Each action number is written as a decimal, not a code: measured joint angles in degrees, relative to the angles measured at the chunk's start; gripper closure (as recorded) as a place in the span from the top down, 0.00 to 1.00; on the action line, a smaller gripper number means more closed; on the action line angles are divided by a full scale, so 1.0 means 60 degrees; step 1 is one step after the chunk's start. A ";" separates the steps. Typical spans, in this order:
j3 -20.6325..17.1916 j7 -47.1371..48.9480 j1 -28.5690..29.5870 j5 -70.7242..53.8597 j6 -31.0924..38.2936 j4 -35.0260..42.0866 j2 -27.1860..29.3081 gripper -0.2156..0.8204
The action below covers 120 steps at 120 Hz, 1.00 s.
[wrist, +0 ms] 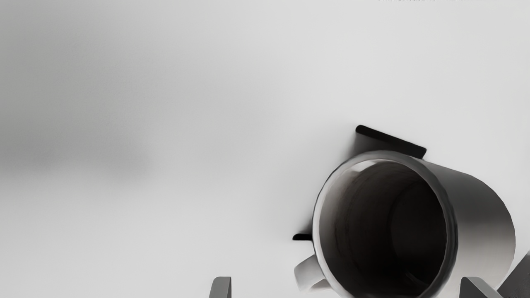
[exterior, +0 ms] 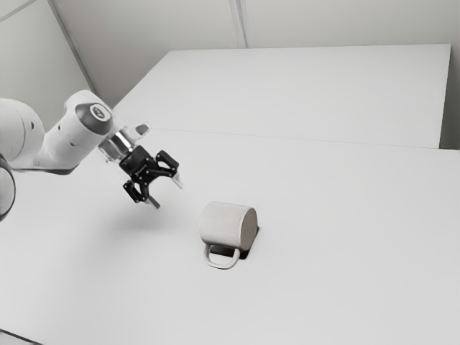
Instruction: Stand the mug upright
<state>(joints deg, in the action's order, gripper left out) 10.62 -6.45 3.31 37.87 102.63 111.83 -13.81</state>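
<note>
A pale mug (exterior: pixel 221 224) is lying on its side on a white table (exterior: pixel 338 230), just below the middle of the exterior view's frame. Its handle (exterior: pixel 221 263) is pointing toward the bottom of that frame, and one round end is facing the exterior view's right. A hard black shadow (exterior: pixel 246 252) is showing close against the mug. In the wrist view, the mug's open mouth is facing the camera, its dark hollow inside is showing, and the handle is jutting out from beside the rim.

Up and to the exterior view's left of the mug, a black two-finger claw (exterior: pixel 168 195) is hanging over the table, near the mug but apart from it. The claw is standing wide open and is holding nothing; in the wrist view its two fingertips are showing well apart, one of them overlapping the mug's outer side.

Behind the claw, a white robot arm (exterior: pixel 74 137) is reaching in from the exterior view's left edge. Farther out, a pale wall (exterior: pixel 338 21) is running along the top of the frame, and a thin dark line (exterior: pixel 20 337) is crossing the lower left corner.
</note>
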 joint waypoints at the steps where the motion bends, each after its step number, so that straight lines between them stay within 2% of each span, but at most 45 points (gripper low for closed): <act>1: -0.0002 0.0001 -0.0001 0.0059 0.0010 0.0010 -0.0021 0.79; 40: -0.0163 0.0094 -0.0208 0.2299 0.0201 0.0422 -0.0439 0.79; 107: -0.0787 0.0626 -0.0467 0.4365 0.0413 0.0638 -0.0993 0.79; 111: -0.0789 0.0651 -0.0473 0.4371 0.0433 0.0628 -0.0996 0.73; 120: -0.0789 0.0738 -0.0466 0.4158 0.0469 0.0568 -0.0982 0.52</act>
<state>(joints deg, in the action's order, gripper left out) 5.89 -2.03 0.51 62.82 105.44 115.24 -19.71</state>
